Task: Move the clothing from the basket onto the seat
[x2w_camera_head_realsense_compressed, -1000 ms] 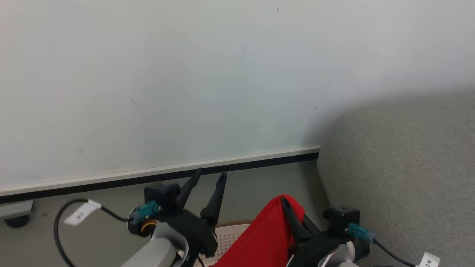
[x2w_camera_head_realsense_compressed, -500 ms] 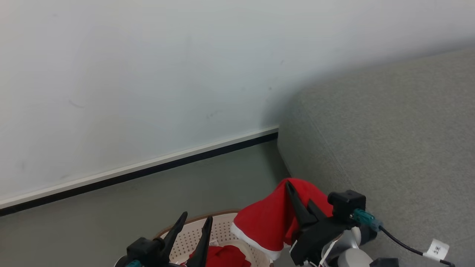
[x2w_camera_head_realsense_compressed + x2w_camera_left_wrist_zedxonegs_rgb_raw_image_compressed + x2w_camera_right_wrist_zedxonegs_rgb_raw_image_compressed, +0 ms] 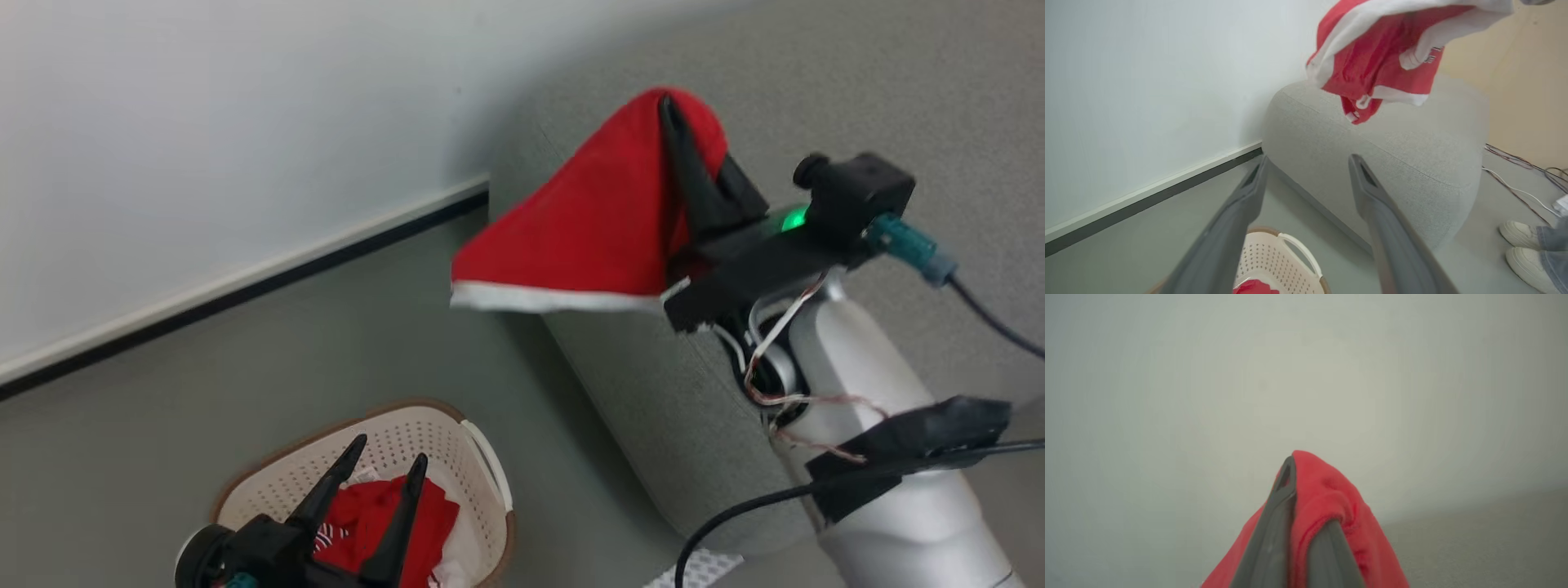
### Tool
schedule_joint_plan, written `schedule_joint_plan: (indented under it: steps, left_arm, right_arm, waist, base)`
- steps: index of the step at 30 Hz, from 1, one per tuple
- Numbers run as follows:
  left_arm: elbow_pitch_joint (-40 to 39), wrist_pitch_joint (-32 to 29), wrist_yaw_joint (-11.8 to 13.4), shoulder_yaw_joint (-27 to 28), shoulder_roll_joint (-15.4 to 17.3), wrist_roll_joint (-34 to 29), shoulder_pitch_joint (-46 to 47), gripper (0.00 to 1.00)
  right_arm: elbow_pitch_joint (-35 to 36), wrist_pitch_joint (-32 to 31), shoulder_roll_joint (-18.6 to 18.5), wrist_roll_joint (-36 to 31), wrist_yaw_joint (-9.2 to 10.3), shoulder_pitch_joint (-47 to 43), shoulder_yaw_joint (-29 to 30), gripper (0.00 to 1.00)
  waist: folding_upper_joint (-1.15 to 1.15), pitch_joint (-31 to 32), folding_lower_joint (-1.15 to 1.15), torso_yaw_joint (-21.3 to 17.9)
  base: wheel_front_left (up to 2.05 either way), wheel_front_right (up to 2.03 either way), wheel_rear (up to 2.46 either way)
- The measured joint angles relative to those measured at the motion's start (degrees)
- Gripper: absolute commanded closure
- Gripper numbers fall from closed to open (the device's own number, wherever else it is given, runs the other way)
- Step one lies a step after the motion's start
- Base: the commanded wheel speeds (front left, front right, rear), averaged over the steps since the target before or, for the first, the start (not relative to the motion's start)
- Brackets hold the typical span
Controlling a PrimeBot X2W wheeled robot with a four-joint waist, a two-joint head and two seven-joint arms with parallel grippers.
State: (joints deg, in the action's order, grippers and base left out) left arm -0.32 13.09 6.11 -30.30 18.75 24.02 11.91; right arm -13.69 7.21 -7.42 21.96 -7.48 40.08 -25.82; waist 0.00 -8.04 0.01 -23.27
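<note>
The right gripper (image 3: 676, 122) is clamped on a red garment (image 3: 588, 220), with the fabric draped over its fingers and the white hem hanging free. The garment is raised in the air over the rounded end of the sofa (image 3: 669, 392); the left wrist view shows it clear of the cushion. The left gripper (image 3: 390, 451) is spread wide and empty above the basket (image 3: 490, 457), which stands on the floor (image 3: 245, 367) near the sofa and the wall (image 3: 204, 122). A second red garment (image 3: 375, 510) lies crumpled inside the basket. A person's white shoes (image 3: 1521, 234) stand on the floor beyond the sofa.
</note>
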Motion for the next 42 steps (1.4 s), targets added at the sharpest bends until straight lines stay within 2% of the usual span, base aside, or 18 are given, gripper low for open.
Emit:
schedule_joint_plan:
  steps: [3, 6, 11, 12, 19, 26, 31, 32, 33, 38, 42]
  left_arm:
    - [-3.93, -2.53, -1.15, -1.08, 2.56, -1.72, 1.01, 0.00]
    - [-7.54, -5.53, -3.01, -2.41, 4.90, -3.00, 2.78, 0.00]
    - [-12.35, -9.72, -4.57, -3.42, 6.92, -4.55, 6.62, 0.00]
    - [-12.35, -9.72, -4.57, -3.42, 6.92, -4.55, 6.62, 0.00]
    - [-17.63, -13.77, -4.48, -5.34, 9.04, -7.05, 6.91, 0.00]
    - [-21.04, -15.30, -2.98, -5.65, 10.24, -8.61, 6.05, 0.00]
    - [-21.76, -14.66, -2.37, -6.37, 9.87, -8.91, 5.28, 0.00]
    - [-21.68, -14.44, -2.43, -6.55, 9.71, -8.90, 5.19, 0.00]
    - [-21.46, -14.11, -2.49, -6.79, 9.53, -8.88, 5.06, 0.00]
    - [-18.72, -11.37, -3.41, -7.62, 7.59, -8.25, 5.78, 0.00]
    - [-15.32, -8.79, -4.00, -8.49, 5.70, -7.10, 5.82, 0.00]
  right_arm:
    - [-0.75, 1.24, -0.88, 6.02, 0.00, 5.76, 0.89, 1.00]
    - [-2.42, 2.45, -4.31, 8.99, 0.00, 11.77, 3.44, 1.00]
    - [-6.69, 4.53, -9.06, 12.43, 0.00, 19.07, 8.61, 1.00]
    - [-6.69, 4.53, -9.06, 12.43, 0.00, 19.07, 8.61, 1.00]
    - [-14.17, 6.02, -15.67, 16.12, 0.00, 27.03, 13.38, 1.00]
    - [-22.35, 7.44, -18.83, 16.18, 0.00, 31.82, 19.90, 1.00]
    - [-30.06, 7.77, -19.08, 13.78, 0.00, 32.15, 22.98, 1.00]
    - [-31.93, 7.77, -18.82, 13.44, 0.00, 32.01, 23.01, 0.82]
    - [-33.98, 7.77, -18.33, 13.06, 0.00, 31.76, 22.82, 0.02]
    - [-44.14, 5.12, -16.03, 12.10, -0.01, 28.66, 19.73, 0.00]
    - [-47.46, 1.64, -15.37, 11.56, -0.01, 26.08, 15.88, 0.00]
  waist:
    - [0.01, -3.62, 0.01, -1.96]
    - [0.01, -7.46, 0.01, -3.63]
    - [0.01, -14.26, 0.02, -5.63]
    - [0.01, -14.26, 0.02, -5.63]
    - [0.01, -24.17, 0.02, -7.66]
    - [0.02, -30.32, 0.01, -8.23]
    - [0.02, -33.47, 0.01, -7.13]
    - [0.02, -33.77, 0.01, -6.67]
    - [0.01, -34.00, 0.00, -6.19]
    - [0.01, -33.77, 0.00, -3.08]
    - [0.01, -31.65, -0.01, -1.73]
  base:
    - [0.00, 0.00, 0.00]
    - [0.00, 0.00, 0.00]
    - [0.00, 0.00, 0.00]
    - [0.00, 0.00, 0.00]
    - [0.00, 0.00, 0.00]
    - [0.00, 0.00, 0.00]
    - [0.00, 0.00, 0.00]
    - [0.00, 0.00, 0.00]
    - [0.00, 0.00, 0.00]
    - [0.00, 0.00, 0.00]
    - [0.00, 0.00, 0.00]
